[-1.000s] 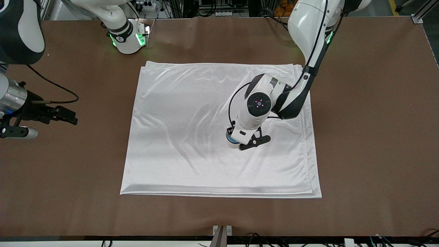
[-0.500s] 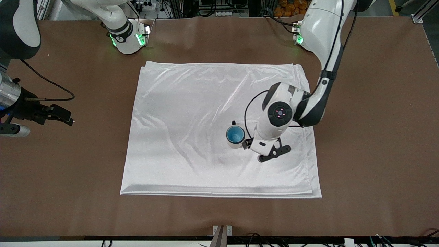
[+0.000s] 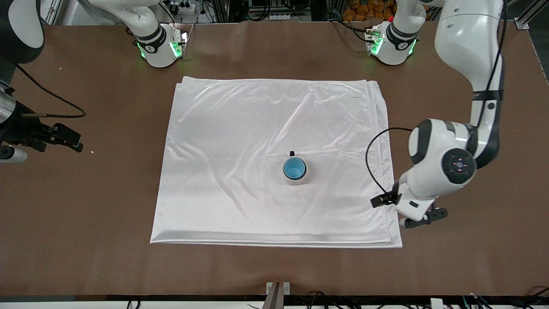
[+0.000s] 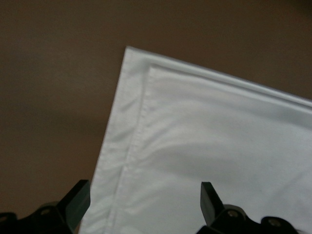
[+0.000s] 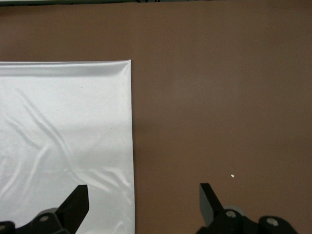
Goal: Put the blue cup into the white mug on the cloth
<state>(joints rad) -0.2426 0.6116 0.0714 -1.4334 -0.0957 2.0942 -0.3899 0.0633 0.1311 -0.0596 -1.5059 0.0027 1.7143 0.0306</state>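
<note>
Centre of the front frame, slightly right: white mug (image 3: 295, 173) stands upright on the cloth (image 3: 240, 141) with the blue cup (image 3: 294, 168) nested inside it — black handle pointing toward the top of the frame. Left gripper (image 3: 401, 213) hangs at lower right over the cloth's corner edge, fingers (image 4: 208, 200) spread wide, holding nothing. Right gripper (image 3: 64, 137) sits at the frame's left edge over bare brown surface (image 3: 85, 214), waiting — fingers (image 5: 209, 201) fully apart, empty.
</note>
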